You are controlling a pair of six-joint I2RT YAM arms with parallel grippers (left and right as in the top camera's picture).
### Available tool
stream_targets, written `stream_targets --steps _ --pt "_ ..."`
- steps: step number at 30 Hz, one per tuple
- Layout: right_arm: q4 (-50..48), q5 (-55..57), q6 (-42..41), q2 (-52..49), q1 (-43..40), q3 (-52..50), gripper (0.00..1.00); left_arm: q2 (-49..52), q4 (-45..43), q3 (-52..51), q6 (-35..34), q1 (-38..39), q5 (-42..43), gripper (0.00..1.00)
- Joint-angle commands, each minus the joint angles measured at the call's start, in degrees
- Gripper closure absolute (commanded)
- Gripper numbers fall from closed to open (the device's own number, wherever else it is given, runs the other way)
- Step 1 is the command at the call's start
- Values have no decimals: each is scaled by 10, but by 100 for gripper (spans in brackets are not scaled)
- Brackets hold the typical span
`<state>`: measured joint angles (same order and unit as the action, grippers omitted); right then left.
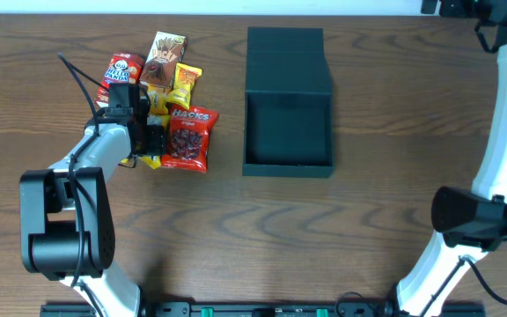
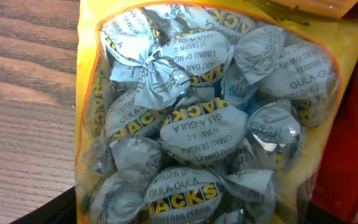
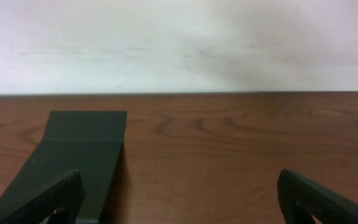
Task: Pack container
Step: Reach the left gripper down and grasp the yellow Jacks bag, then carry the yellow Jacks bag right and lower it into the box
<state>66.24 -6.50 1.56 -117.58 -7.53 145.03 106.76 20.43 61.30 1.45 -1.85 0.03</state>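
Container (image 1: 287,165) is sitting open at mid-table, flap lid lying back toward the far edge, its inside looking bare, so packing is only just beginning. Well to its left a heap of snack packets (image 1: 167,88) is lying, and the left gripper (image 1: 148,132) is hanging low over that heap, its camera filling with a yellow bag of wrapped sweets (image 2: 197,124) beside a red bag (image 1: 187,136). That claw is still mostly open and closing, not yet pinching the yellow bag. The right gripper (image 3: 179,199) is waiting at the far right corner, jaws spread wide and holding nothing. I judge the step to be the first pick; next comes a firm pinch on the slack bag, then a lift and carry across to the box.
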Motion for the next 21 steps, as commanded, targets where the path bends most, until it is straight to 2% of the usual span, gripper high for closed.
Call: stream_targets --steps 1,12,21 --pt "-3 -4 7 9 1 3 1 9 6 24 -17 -1 11 27" --pt "-9 -4 7 9 1 3 1 0 127 164 -19 13 13 36" --pt "-9 -4 7 9 1 3 1 -1 182 203 -19 21 15 47"
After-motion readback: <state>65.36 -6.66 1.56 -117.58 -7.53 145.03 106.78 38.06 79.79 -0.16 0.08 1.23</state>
